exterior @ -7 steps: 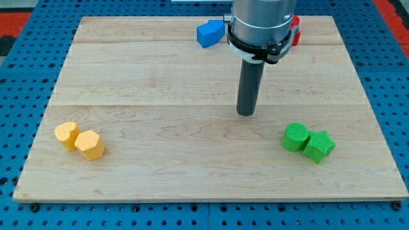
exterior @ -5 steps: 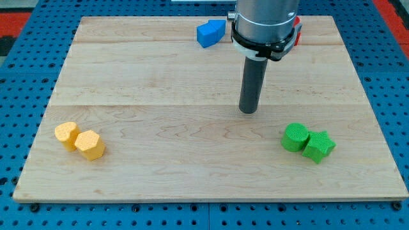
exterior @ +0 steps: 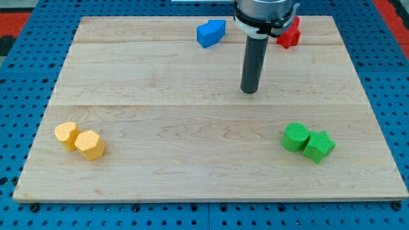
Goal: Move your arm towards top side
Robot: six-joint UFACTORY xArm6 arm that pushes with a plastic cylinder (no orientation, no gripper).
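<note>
My tip (exterior: pixel 250 91) rests on the wooden board (exterior: pixel 160 76), right of the middle and in its upper half. It touches no block. Two blue blocks (exterior: pixel 210 32) lie together at the view's top, up and left of the tip. A red block (exterior: pixel 289 35), star-like, lies up and right of it, partly hidden by the arm. A green cylinder (exterior: pixel 294 137) and a green star (exterior: pixel 319 146) sit touching at the lower right. A yellow heart (exterior: pixel 66 135) and a yellow hexagon (exterior: pixel 90 144) sit touching at the lower left.
The board lies on a blue pegboard table (exterior: pixel 25 76) that shows around all its edges. The arm's grey body (exterior: pixel 265 9) hangs over the board's top edge.
My tip has slid towards the view's top, by about a tenth of the view's height, and slightly right. More of the red block now shows. No block has moved.
</note>
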